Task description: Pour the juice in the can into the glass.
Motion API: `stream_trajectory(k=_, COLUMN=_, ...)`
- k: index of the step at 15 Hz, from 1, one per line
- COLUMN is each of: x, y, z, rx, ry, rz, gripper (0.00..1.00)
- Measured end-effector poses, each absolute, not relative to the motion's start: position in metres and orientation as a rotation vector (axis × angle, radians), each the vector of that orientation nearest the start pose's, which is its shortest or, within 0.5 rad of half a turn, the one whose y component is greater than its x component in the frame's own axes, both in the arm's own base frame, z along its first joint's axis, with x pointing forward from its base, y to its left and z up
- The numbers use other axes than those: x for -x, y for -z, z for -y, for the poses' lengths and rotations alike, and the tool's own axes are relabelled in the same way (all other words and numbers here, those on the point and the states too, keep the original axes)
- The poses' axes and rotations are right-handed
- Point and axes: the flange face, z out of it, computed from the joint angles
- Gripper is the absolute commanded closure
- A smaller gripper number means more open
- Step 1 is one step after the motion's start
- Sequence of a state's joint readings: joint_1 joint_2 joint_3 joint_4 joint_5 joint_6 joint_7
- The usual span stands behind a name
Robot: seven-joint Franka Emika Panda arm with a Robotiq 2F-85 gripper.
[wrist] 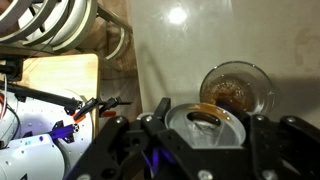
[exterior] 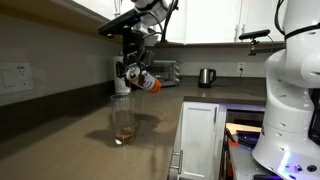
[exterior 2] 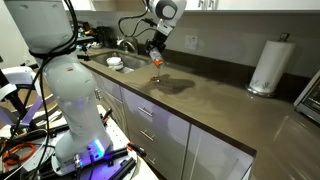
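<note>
My gripper (exterior: pixel 139 76) is shut on the red-orange can (exterior: pixel 146 82) and holds it tipped on its side above the clear glass (exterior: pixel 122 120) on the brown counter. Dark reddish-brown juice (exterior: pixel 123 133) sits in the bottom of the glass. In the wrist view the can's silvery top (wrist: pixel 207 122) lies between my fingers (wrist: pixel 205 140), with juice at its opening, and the glass (wrist: pixel 236 92) with juice in it (wrist: pixel 233 97) is just beyond the can's rim. In an exterior view the gripper (exterior 2: pixel 156 55) holds the can (exterior 2: pixel 158 60) above the counter; the glass is hard to make out there.
A steel kettle (exterior: pixel 206 76) and a toaster oven (exterior: pixel 165 71) stand at the back wall. A white paper-towel roll (exterior 2: pixel 266 66) stands further along the counter. A sink (exterior 2: pixel 118 62) is near the robot base (exterior 2: pixel 62 90).
</note>
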State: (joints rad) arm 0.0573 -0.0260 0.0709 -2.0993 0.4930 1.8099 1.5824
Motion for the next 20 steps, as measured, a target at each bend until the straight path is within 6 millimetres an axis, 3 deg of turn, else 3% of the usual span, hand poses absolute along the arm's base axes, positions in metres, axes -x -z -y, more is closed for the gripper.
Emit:
stream_trajectory(k=3, x=-0.503, y=-0.421, z=-0.105, rx=2.005, ry=-0.774, rz=-2.145, gripper=0.48)
stream_trajectory(k=4, x=-0.503, y=-0.421, z=-0.105, rx=2.005, ry=-0.774, rz=-2.145, gripper=0.73)
stream_trajectory(k=20, x=-0.505, y=-0.406, z=-0.104, rx=2.03, ry=-0.788, rz=-2.165, gripper=0.73)
